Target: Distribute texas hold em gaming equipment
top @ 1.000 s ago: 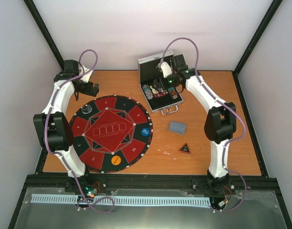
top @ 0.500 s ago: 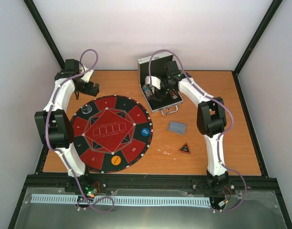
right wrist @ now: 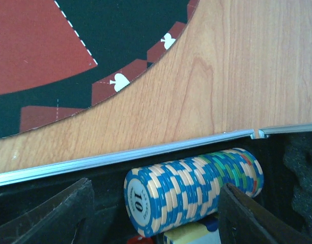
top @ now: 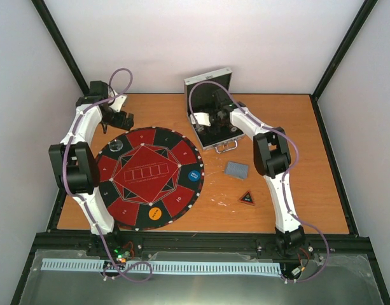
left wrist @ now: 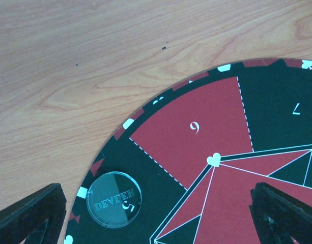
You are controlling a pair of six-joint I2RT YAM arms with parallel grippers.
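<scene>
A row of blue-and-cream poker chips [right wrist: 191, 190], with green and red ones at its far end, lies in the open silver case [right wrist: 145, 152]. My right gripper [right wrist: 153, 218] is open and straddles the row, fingers apart from it; from above it sits over the case's left side [top: 204, 121]. My left gripper [left wrist: 156, 223] is open and empty above the mat's far-left rim [top: 121, 119], with the clear dealer disc [left wrist: 114, 199] between its fingers, lying on the mat. A blue disc [top: 193, 175] and a yellow disc [top: 154, 213] lie on the mat. The grey-blue cards [top: 236, 169] and triangle marker [top: 247, 198] lie on the table.
The round red-and-black mat [top: 147, 176] covers the table's left half. The case [top: 228, 145] stands at the back centre with its lid [top: 207, 79] raised. White walls and black frame posts close the sides.
My right arm has swung left across the case and its gripper has come down over the row of chips at the case's left side. My left arm has barely moved.
</scene>
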